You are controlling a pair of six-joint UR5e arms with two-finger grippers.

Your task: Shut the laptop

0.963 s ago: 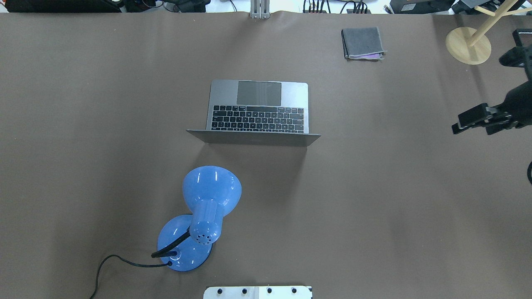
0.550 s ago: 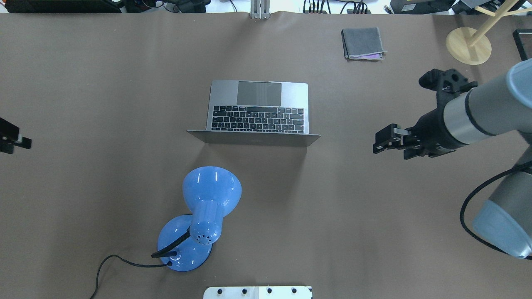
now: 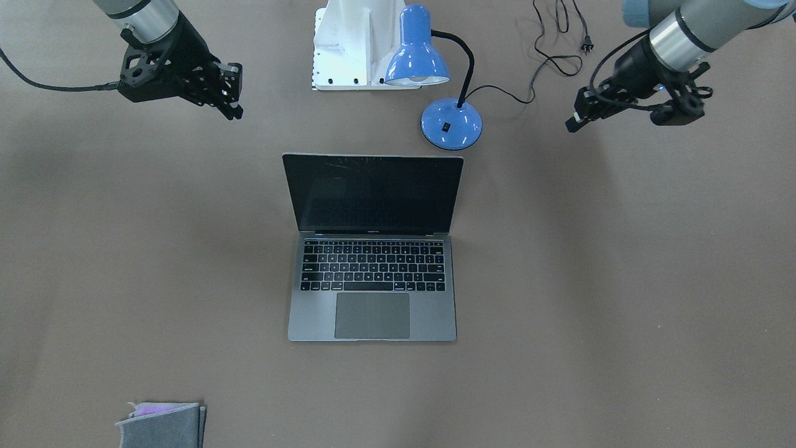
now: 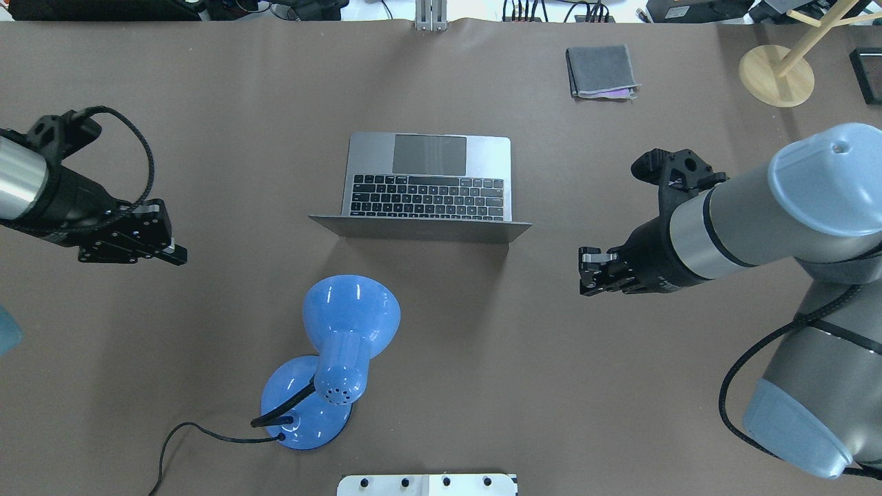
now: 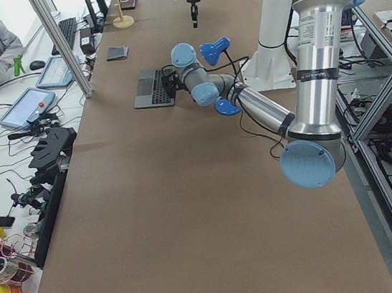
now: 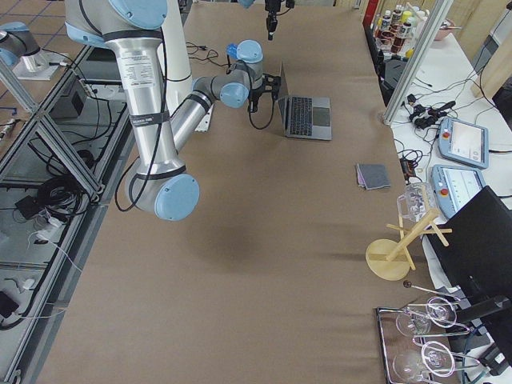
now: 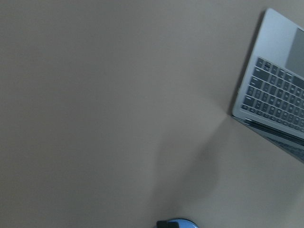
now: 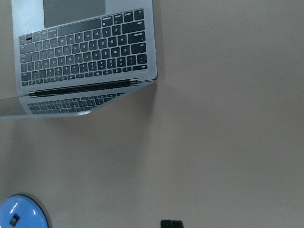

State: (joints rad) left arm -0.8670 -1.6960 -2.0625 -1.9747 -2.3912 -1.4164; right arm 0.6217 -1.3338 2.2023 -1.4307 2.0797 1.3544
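Note:
The grey-silver laptop (image 4: 427, 148) stands open in the middle of the table, its lid upright and its black screen (image 3: 373, 194) facing away from the robot. My left gripper (image 4: 178, 257) hovers well to the left of the laptop, apart from it, and looks shut and empty. My right gripper (image 4: 584, 274) hovers to the right of the lid's edge, also apart, shut and empty. The left wrist view shows the laptop's (image 7: 275, 95) corner at its right edge. The right wrist view shows the keyboard (image 8: 85, 52) at upper left.
A blue desk lamp (image 4: 344, 344) with a black cord stands near the robot's side, behind the lid. A folded grey cloth (image 4: 601, 71) and a wooden stand (image 4: 776, 74) are at the far right. The white robot base plate (image 4: 427, 485) is at the near edge.
Both arms have swung in over the table. The right gripper has moved left and nearer toward the laptop's lid; the left gripper has come in from the left edge.

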